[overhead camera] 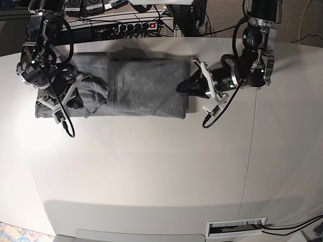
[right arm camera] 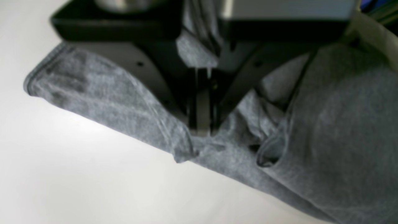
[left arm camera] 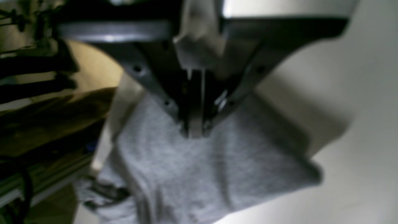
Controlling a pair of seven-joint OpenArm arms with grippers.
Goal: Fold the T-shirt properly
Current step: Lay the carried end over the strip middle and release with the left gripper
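The T-shirt [overhead camera: 144, 85], soft, light and limp, lies part-folded near the bench's [overhead camera: 151, 176] far edge. Left gripper [left arm camera: 195, 132] and right gripper [right arm camera: 201, 130] are each shut and empty above it; hems give the surest hold.

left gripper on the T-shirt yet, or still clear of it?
Still clear. The left wrist view shows the left gripper shut, its tips held above the T-shirt with no cloth between the fingers.

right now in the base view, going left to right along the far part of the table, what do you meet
right gripper shut and empty above the T-shirt's left end → T-shirt, folded flat → left gripper shut and empty above its right edge → bare white table
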